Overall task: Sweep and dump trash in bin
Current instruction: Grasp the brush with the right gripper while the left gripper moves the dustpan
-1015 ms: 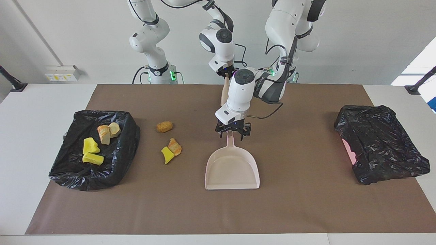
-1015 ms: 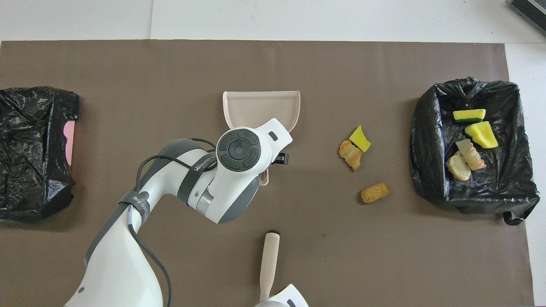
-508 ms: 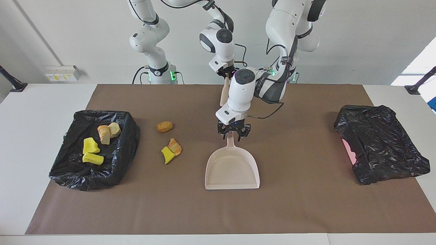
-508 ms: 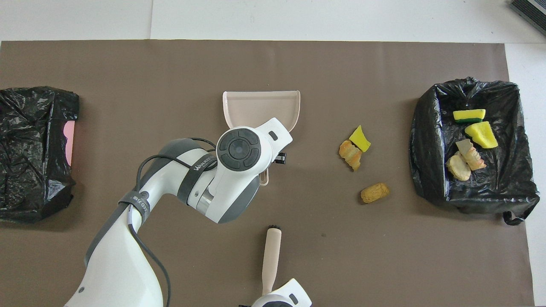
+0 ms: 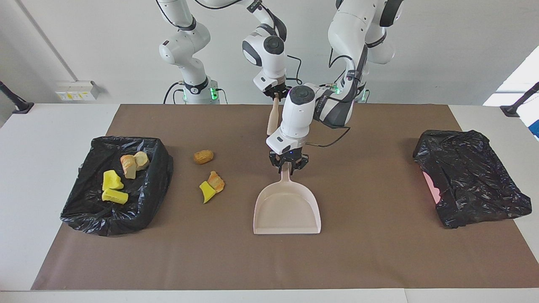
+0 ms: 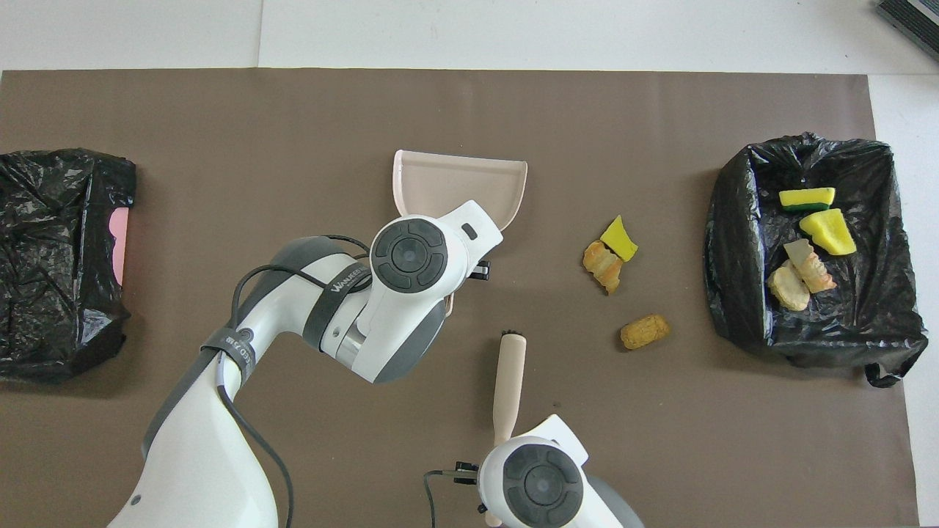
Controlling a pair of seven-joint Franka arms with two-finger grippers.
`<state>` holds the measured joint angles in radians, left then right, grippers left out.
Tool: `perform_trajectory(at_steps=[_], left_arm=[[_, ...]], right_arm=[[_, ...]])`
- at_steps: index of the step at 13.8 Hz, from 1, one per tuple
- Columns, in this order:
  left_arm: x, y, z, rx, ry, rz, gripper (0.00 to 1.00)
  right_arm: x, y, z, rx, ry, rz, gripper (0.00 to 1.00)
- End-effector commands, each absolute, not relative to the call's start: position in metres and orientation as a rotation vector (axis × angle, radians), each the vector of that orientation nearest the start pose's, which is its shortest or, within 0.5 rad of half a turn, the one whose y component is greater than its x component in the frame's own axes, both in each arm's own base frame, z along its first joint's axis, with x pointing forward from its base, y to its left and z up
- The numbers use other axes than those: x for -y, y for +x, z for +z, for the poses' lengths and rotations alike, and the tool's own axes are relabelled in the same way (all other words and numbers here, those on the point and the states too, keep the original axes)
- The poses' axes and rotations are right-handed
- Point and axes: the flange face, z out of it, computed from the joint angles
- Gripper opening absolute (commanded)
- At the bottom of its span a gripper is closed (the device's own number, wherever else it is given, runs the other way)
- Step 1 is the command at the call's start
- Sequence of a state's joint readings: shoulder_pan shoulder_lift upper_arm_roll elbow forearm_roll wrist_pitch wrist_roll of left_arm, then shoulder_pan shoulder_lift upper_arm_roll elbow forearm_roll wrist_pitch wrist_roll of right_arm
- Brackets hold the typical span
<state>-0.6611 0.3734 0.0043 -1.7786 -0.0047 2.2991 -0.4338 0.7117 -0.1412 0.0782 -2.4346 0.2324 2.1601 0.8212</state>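
1. Overhead view: the left claw (image 5: 289, 165) is clamped on the handle of the dustpan (image 5: 287, 209), which lies mid-table on the brown mat (image 5: 370, 261).
2. The right claw (image 5: 276, 91) is clamped on the brush (image 6: 509, 383), held over the mat beside the dustpan handle.
3. Three trash pieces (image 5: 212, 184) lie on the mat between the dustpan and the bin (image 5: 160, 168) at the right arm's end; four more (image 5: 120, 179) sit inside it.
4. Risk: lifting by the thin handle could let the pan twist in the grip.
5. Risk: a hard sweep could scatter the light lumps past the pan's mouth.
6. A second bag-lined bin (image 5: 471, 176) waits at the left arm's end.
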Motion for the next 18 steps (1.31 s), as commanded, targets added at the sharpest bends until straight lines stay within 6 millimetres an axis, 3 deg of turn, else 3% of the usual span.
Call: perform_trajectory(at_steps=[1,5,7,9,14,16,18], left_arm=[[0.377,0.527,0.399,-0.546,-3.123,-0.169,0.03],[0.323,0.531,0.430,-1.024,-2.954,-0.006,0.04],[0.303,0.534,0.434,-1.268,-2.853,0.069,0.04],[0.299,0.535,0.434,-1.438,-2.776,0.071,0.03],[0.297,0.530,0.425,-1.881,-2.505,0.058,0.00],[0.305,0.520,0.408,-1.925,-2.469,0.038,0.00],[0.307,0.515,0.408,-1.935,-2.458,0.039,0.00]], right_arm=[[-0.290,0.348,0.362,-0.267,-3.122,0.314,0.00],[-0.214,0.415,0.390,-0.295,-3.174,0.305,0.00],[-0.178,0.437,0.396,-0.280,-3.228,0.307,0.00],[-0.151,0.451,0.395,-0.263,-3.238,0.346,0.00],[-0.091,0.442,0.388,-0.038,-3.216,0.612,0.00],[-0.081,0.430,0.387,0.013,-3.231,0.696,0.00],[-0.077,0.411,0.381,0.020,-3.234,0.709,0.00]])
